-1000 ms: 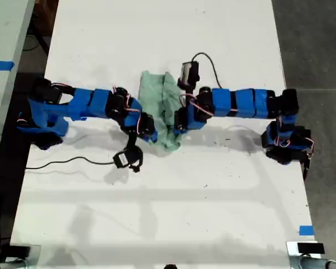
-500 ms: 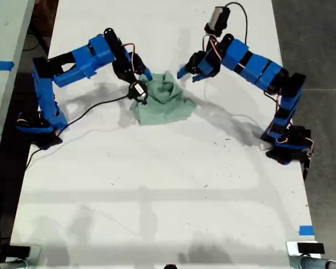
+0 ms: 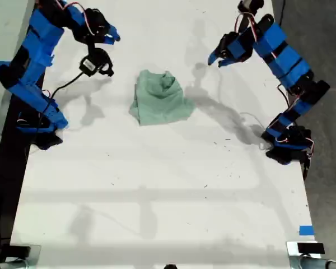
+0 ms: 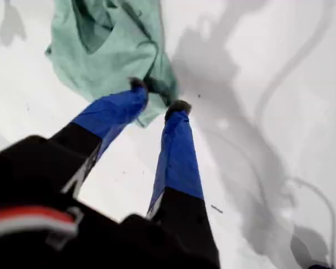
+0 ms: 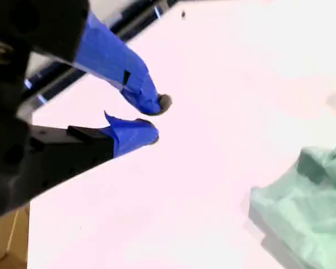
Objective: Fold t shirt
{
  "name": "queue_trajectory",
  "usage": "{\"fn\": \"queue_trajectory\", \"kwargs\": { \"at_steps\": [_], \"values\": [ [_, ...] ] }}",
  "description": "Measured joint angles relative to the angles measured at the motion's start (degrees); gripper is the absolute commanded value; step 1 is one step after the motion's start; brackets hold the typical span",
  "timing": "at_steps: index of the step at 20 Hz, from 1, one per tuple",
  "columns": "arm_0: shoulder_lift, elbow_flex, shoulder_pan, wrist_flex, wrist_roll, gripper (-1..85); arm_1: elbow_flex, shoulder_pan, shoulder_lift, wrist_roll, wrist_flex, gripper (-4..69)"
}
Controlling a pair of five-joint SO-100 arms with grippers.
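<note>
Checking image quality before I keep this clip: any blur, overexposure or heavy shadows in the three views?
Exterior view: sharp, evenly lit, soft arm shadows on the table beside the t shirt. First wrist view: my first gripper is motion-blurred, with broad grey shadows. Second wrist view: washed out with a pinkish cast, my second gripper soft.
</note>
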Motion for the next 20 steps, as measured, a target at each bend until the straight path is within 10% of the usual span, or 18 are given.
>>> {"fn": "queue_trajectory", "kwargs": {
  "at_steps": [7, 12, 20],
  "values": [
    [69.3, 44.4, 33.7, -17.0, -18.3, 0.1, 48.2, -29.3, 57.5, 19.9, -9.8, 1.5],
    [87.8, 101.4, 42.7, -36.6, -25.8, 4.9, 91.5, -33.2, 92.5, 22.1, -21.0, 2.2],
    [89.4, 114.8, 41.0, -29.6, -27.0, 11.6, 109.9, -33.1, 94.7, 22.5, -18.6, 15.3]
  ]
}}
